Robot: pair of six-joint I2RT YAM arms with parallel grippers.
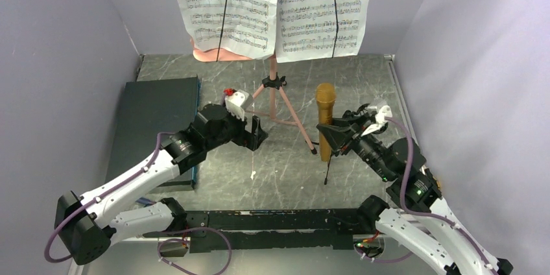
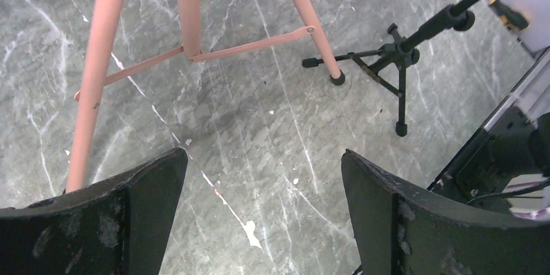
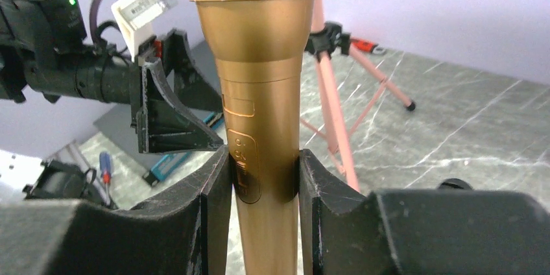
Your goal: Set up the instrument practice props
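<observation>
The pink music stand (image 1: 277,103) stands on its tripod legs at the back middle, with two white sheet-music pages (image 1: 227,2) on its desk. My right gripper (image 1: 334,137) is shut on the gold microphone (image 1: 325,109) and holds it upright; the right wrist view shows the jaws clamped on its body (image 3: 263,113). The small black tripod mic stand (image 2: 397,61) stands just beyond the pink leg (image 2: 311,22); from above only a thin black part (image 1: 328,168) shows below the microphone. My left gripper (image 1: 256,133) is open and empty above the floor (image 2: 264,158), beside the music stand's legs.
A dark flat rectangular case (image 1: 155,116) lies along the left wall. Pale lavender walls close in the left, right and back. The arms' black base rail (image 1: 272,220) runs along the near edge. A screwdriver (image 3: 104,168) lies low at the left of the right wrist view.
</observation>
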